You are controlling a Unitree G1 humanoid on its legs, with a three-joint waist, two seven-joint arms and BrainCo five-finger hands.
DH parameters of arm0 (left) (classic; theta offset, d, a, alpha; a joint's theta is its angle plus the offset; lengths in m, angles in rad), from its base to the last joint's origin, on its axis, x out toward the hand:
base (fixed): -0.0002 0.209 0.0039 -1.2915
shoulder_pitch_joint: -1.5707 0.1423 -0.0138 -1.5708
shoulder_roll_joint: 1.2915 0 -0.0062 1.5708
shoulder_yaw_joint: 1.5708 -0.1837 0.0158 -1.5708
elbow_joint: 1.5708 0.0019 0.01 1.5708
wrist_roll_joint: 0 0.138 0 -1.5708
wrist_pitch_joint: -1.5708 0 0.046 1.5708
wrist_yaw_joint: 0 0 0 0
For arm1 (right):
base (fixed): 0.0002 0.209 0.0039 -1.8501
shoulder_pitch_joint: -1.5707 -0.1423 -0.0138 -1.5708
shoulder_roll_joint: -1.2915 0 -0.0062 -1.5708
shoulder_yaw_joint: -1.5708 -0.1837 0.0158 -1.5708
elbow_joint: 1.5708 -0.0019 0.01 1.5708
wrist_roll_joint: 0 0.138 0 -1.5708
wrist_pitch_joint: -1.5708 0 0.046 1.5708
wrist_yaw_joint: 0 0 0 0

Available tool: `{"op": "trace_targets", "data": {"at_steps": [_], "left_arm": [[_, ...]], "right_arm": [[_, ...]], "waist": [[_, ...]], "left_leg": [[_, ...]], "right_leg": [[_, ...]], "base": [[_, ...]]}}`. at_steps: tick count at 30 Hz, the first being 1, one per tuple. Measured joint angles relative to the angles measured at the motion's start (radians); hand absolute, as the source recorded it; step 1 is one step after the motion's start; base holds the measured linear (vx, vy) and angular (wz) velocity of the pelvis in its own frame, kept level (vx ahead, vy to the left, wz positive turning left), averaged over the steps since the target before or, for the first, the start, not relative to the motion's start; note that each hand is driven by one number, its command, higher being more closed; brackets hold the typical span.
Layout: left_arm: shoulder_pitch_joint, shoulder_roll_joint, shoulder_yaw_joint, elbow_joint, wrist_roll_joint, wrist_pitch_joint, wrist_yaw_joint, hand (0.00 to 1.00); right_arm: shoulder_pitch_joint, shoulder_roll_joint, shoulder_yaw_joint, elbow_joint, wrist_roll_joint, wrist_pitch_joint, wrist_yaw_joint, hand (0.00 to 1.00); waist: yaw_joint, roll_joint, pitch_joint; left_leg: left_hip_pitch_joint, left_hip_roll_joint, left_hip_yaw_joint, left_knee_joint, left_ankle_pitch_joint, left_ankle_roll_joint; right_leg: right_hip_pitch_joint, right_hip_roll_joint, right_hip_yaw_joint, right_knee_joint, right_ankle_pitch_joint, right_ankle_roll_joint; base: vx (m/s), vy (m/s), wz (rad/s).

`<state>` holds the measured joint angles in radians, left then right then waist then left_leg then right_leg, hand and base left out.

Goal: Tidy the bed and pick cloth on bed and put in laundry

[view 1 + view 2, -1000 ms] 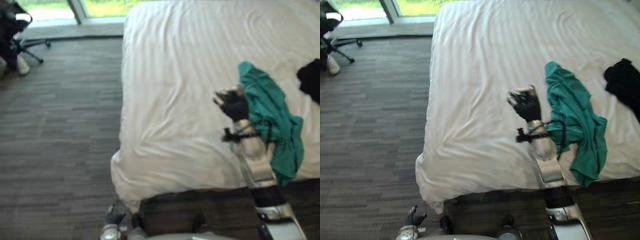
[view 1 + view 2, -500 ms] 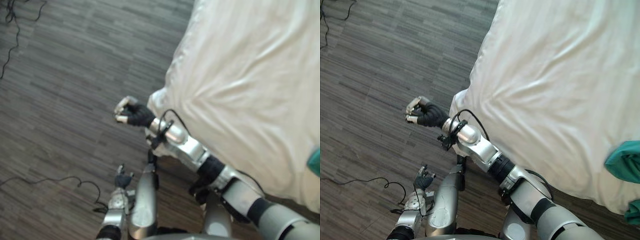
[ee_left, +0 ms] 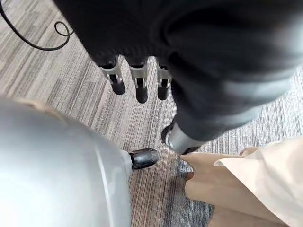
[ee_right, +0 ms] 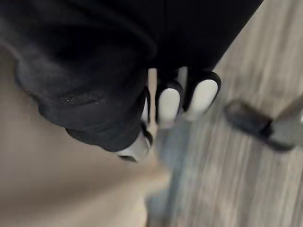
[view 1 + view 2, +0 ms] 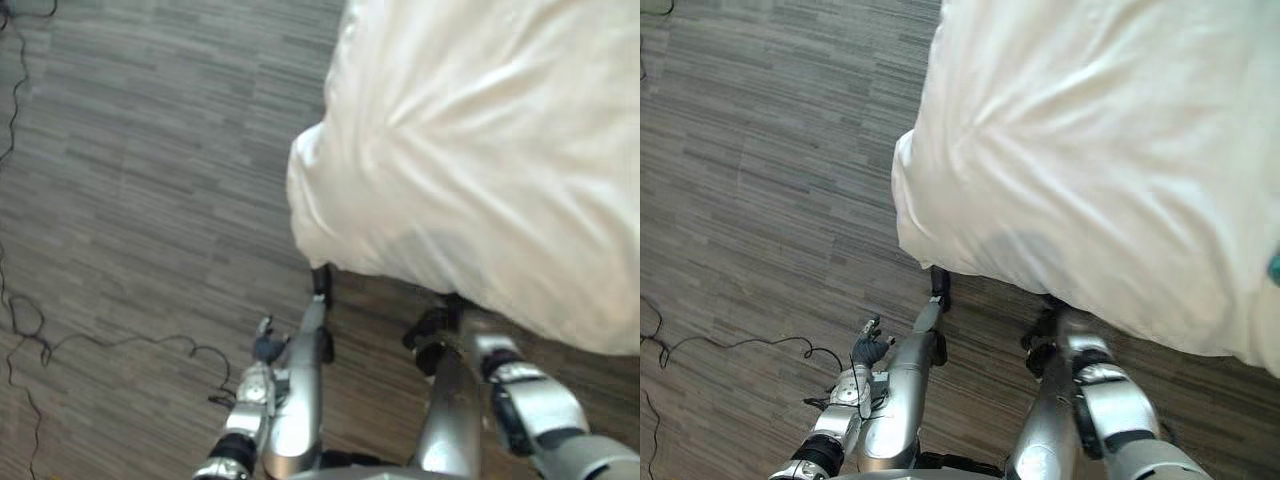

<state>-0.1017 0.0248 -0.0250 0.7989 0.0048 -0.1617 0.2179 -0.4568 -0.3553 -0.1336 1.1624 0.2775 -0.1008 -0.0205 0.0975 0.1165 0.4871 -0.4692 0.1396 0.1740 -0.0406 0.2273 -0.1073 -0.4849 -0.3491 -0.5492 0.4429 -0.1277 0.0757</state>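
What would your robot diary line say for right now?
left hand: open, empty, low over the floor | right hand: beside the white sheet at the bed corner

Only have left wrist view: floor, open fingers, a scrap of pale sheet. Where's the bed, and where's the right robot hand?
Observer: Bed corner sits just ahead in the eye views, with a white sheet draped over it.
Operator: And my second question?
Observer: Right robot hand is low at the sheet's hanging edge, to the right of the corner. Its wrist view shows pale fabric close beside it, and the grip can't be read.
Operator: Any cloth to pick?
Observer: A teal sliver shows on the bed at the right eye view's right edge. It's likely the cloth, but too little shows to be sure.
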Motion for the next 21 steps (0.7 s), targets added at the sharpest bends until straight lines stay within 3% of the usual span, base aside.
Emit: {"op": "trace_targets", "data": {"at_steps": [2,4,7,9,11,15,18,21], "left_arm": [[0.005,0.001,0.035,0.007,-0.002,0.007,-0.008,0.0],[0.011,0.025,0.058,0.017,0.003,0.021,-0.028,0.0],[0.03,0.074,0.076,0.03,0.008,0.03,-0.044,0.0],[0.065,0.101,0.088,0.038,0.016,0.041,-0.044,0.0],[0.086,0.094,0.094,0.059,0.03,0.045,-0.045,0.0],[0.133,0.097,0.094,0.078,0.047,0.044,-0.062,0.0],[0.152,0.099,0.096,0.098,0.047,0.042,-0.066,0.0],[0.154,0.104,0.097,0.117,0.052,0.042,-0.075,0.0]], "right_arm": [[0.117,-0.014,-0.064,-0.066,0.023,0.015,-0.002,1.0],[0.239,0.022,-0.081,-0.173,0.027,0.033,0.005,1.0],[0.405,0.11,-0.019,-0.421,0.026,0.048,0.011,1.0],[0.506,0.158,0.102,-0.708,0.053,0.038,0.071,1.0],[0.554,0.178,0.182,-0.907,0.122,0.024,0.134,1.0],[0.559,0.191,0.296,-1.242,0.301,-0.019,0.252,1.0],[0.54,0.18,0.376,-1.339,0.394,-0.03,0.318,1.0],[0.479,0.162,0.494,-1.353,0.492,-0.011,0.379,1.0]], "waist": [[-0.035,-0.003,0.001],[-0.075,-0.023,0.008],[-0.093,-0.081,-0.021],[-0.114,-0.126,-0.052],[-0.118,-0.139,-0.086],[-0.115,-0.142,-0.149],[-0.108,-0.15,-0.188],[-0.108,-0.161,-0.21]], "left_leg": [[0.043,0.0,0.02,-0.018,0.0,0.0],[0.097,0.005,0.033,-0.023,-0.003,-0.002],[0.156,0.025,0.083,-0.025,-0.018,-0.017],[0.206,0.038,0.132,-0.032,-0.042,-0.016],[0.235,0.035,0.156,-0.032,-0.057,-0.014],[0.275,0.032,0.161,-0.034,-0.07,-0.016],[0.284,0.033,0.162,-0.044,-0.071,-0.016],[0.302,0.032,0.171,-0.049,-0.071,-0.016]], "right_leg": [[0.033,0.01,0.009,-0.024,0.01,0.004],[0.088,0.034,0.02,-0.058,0.021,0.009],[0.121,0.065,0.062,-0.102,0.038,0.006],[0.141,0.086,0.097,-0.13,0.046,0.007],[0.155,0.088,0.117,-0.138,0.049,0.011],[0.209,0.093,0.115,-0.172,0.057,0.022],[0.222,0.1,0.118,-0.189,0.062,0.026],[0.249,0.107,0.122,-0.226,0.081,0.029]], "base": [[0.06,0.008,-0.25],[0.08,-0.02,-0.3],[0.06,-0.028,-0.54],[0.06,-0.013,-0.65],[0.05,0.008,-0.38],[0.07,0.019,-0.02],[0.08,0.004,0.0],[0.05,0.003,-0.07]]}}
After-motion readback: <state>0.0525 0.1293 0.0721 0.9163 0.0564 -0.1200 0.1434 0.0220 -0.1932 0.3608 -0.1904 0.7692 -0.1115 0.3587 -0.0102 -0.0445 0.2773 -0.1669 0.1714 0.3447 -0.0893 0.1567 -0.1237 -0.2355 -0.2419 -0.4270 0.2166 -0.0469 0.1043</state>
